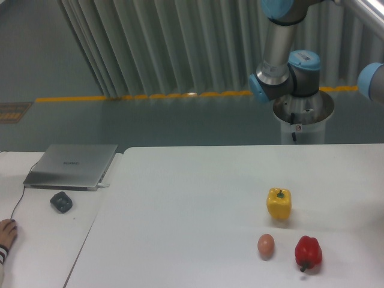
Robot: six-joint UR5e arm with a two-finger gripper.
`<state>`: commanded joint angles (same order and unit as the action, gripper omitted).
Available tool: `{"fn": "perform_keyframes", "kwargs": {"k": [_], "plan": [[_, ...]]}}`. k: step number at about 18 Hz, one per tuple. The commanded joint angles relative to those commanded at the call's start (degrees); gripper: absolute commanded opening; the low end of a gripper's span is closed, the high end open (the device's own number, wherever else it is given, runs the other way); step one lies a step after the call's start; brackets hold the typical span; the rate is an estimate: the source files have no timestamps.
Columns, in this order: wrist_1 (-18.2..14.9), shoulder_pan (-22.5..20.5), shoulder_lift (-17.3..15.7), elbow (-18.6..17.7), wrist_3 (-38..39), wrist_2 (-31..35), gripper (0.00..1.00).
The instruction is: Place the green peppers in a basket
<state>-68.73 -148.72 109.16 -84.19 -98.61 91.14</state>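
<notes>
- the jaws are out of sight: only the arm's (282,48) grey tube and blue joints show at the top right, so whether they are open or closed can't be seen from here.
- the arm rises from a pale round pedestal (303,120) behind the far edge of the white table (192,204), and another blue joint pokes in at the right edge.
- no green pepper shows anywhere in this view, and no basket either, so i can't say where they are.
- on the table's right side stands a yellow bell pepper (279,203), upright with its stem on top.
- nearer the front edge lies a red bell pepper (308,252), stem pointing down toward the front.
- just beside the red one, to its left, sits a small brownish egg (266,245) (close, but apart from it).
- on the lower side table (42,240) to the left lies a closed silver laptop (72,165), with a dark grey mouse (61,201) near it.
- a person's hand (7,235) rests at the far left edge, beside a thin cable.
</notes>
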Motion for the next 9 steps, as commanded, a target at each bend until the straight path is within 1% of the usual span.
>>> {"fn": "perform_keyframes", "kwargs": {"k": [3, 5, 7, 9], "plan": [[-1.8, 1.3, -1.7, -1.1, 0.3, -0.1, 1.0], [-3.1, 1.8, -2.1, -1.1, 2.8, -0.3, 1.0], [-3.3, 2.5, -2.3, -1.1, 4.9, -0.2, 1.0], [-3.3, 2.5, -2.4, -1.2, 4.9, -0.3, 1.0]]}}
